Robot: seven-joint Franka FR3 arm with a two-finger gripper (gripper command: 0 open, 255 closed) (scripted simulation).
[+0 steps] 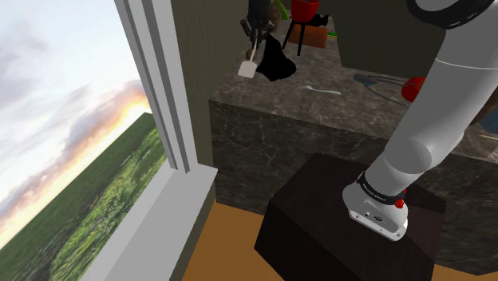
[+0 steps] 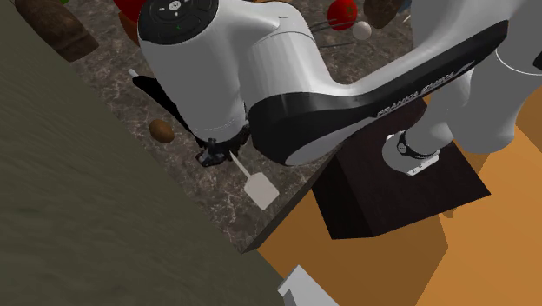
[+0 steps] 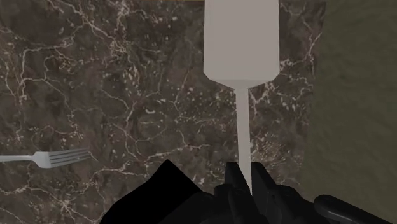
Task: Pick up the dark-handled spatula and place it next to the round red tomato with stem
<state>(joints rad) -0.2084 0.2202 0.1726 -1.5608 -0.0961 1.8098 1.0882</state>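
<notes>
Spatula up, carry to go.

I've got the gripper [image 3: 247, 181] clamped shut on the handle of the spatula [image 3: 240, 44]. Its pale blade hangs out ahead of the fingers, above the marble counter [image 3: 127, 95] by its corner, so I call the pick done. What's left is the carry and the set-down: the tomato [image 2: 341, 10] sits well away across the counter, in the second exterior view near a white ball [image 2: 361, 30]. The wall [image 3: 359, 95] runs close beside the blade, so I have little margin there. A fork [image 3: 51, 157] lies off to the other side, with open marble around it.
</notes>
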